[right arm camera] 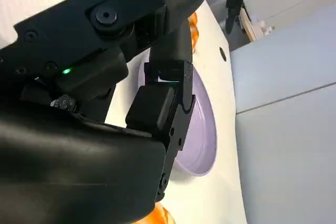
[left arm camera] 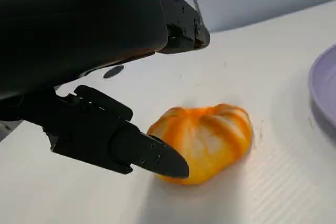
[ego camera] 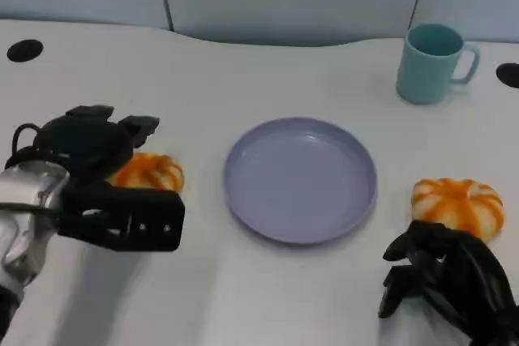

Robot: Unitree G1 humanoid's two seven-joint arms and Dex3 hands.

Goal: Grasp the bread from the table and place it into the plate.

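The left hand (ego camera: 97,176) is spread loose around the bread (left arm camera: 202,140), not holding it; the bread looks soft and light, best squeezed gently on its sides; the plate (ego camera: 251,192) sits at three o'clock from it; the right hand (ego camera: 446,281) rests curled and holds nothing.

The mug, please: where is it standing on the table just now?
In the head view the mug stands upright at the table's far right, beyond the plate, apart from it.

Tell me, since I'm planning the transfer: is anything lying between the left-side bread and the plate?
Nothing visible. The bread by the left hand sits on bare table, with open surface between it and the plate. The mug stands off beyond the plate's far right.
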